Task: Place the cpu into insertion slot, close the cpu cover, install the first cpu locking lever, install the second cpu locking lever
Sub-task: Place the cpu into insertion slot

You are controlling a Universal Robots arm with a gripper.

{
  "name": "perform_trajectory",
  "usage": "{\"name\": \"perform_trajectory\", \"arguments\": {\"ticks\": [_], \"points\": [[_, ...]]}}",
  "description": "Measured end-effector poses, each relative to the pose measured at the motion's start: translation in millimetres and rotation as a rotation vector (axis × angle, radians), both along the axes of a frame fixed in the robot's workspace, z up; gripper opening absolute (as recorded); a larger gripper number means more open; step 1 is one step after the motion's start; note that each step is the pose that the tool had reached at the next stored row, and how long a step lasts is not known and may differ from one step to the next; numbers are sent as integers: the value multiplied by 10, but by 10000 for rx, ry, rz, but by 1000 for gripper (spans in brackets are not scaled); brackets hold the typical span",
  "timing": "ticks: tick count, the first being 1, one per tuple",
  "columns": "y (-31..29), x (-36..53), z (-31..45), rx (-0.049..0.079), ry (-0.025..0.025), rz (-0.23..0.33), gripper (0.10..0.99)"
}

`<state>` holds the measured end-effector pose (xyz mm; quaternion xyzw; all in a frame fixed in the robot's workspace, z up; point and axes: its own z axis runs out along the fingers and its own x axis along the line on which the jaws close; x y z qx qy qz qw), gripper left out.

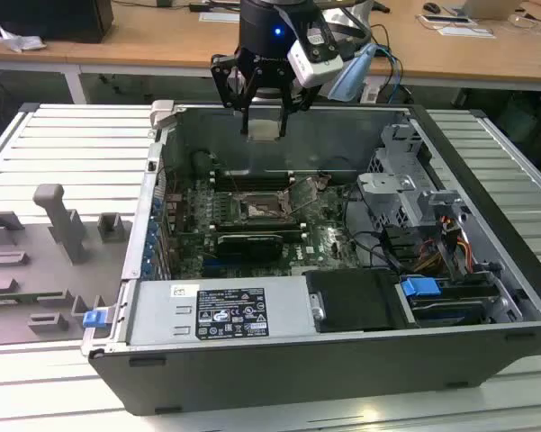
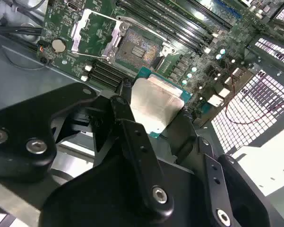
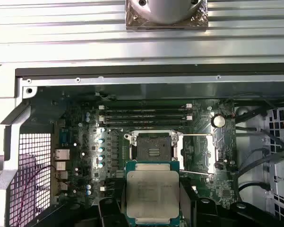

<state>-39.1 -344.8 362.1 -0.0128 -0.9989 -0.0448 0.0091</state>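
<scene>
Pincer (image 1: 265, 126) is closed on opposite edges of the flat square silver-grey cpu (image 3: 152, 194), judged light, rigid, fragile underneath.

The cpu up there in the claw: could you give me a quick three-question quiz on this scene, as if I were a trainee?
1. True or false: the cpu already sits in the insertion slot.
2. Pick one: the cpu cover is A) shut over the insertion slot, B) swung open, off the insertion slot, C) gripped by the jaws.
3. Fill the gap: in the exterior view, above the open computer case, the jaws are shut on the ____.

Key: 1 false, as the cpu is held above the case and the slot lies bare; 2 B; 3 cpu.
</scene>
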Motion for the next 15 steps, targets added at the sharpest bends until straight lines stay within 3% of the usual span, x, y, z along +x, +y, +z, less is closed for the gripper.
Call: {"name": "perform_trajectory", "arguments": {"ticks": [10, 15], "points": [[0, 0, 0, 0, 0, -548, 541], [0, 0, -1, 0, 0, -1377, 541]]}}
